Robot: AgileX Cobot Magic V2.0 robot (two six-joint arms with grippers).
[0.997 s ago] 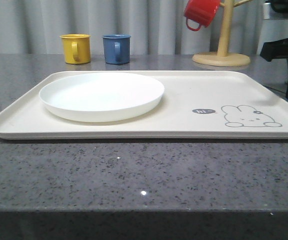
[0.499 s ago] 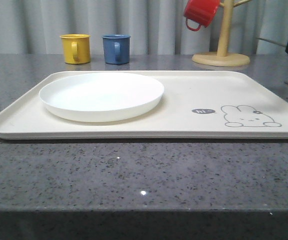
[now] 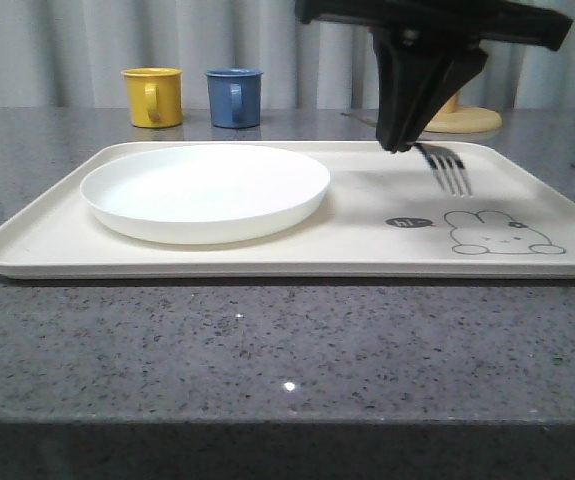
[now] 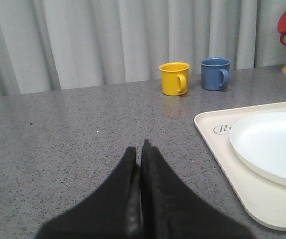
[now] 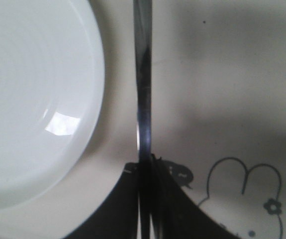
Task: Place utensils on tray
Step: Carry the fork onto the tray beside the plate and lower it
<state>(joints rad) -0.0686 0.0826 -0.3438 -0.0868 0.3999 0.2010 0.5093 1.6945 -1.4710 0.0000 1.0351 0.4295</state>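
Steel fork [image 3: 450,169] I'm carrying clamped in right gripper [image 3: 400,143], tines poking toward me and tilting down, tray [image 3: 367,250] directly beneath between plate [image 3: 205,190] and rabbit drawing [image 3: 502,232], left gripper [image 4: 140,169] idling closed, farther off.

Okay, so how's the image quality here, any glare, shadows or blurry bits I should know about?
Front view: sharp enough, small glints on the countertop, and the right gripper holding the fork casts a soft shadow on the tray. Right wrist view: the fork handle is blurred from closeness, with glare on the plate. Left wrist view: the shut left gripper is dark and soft.
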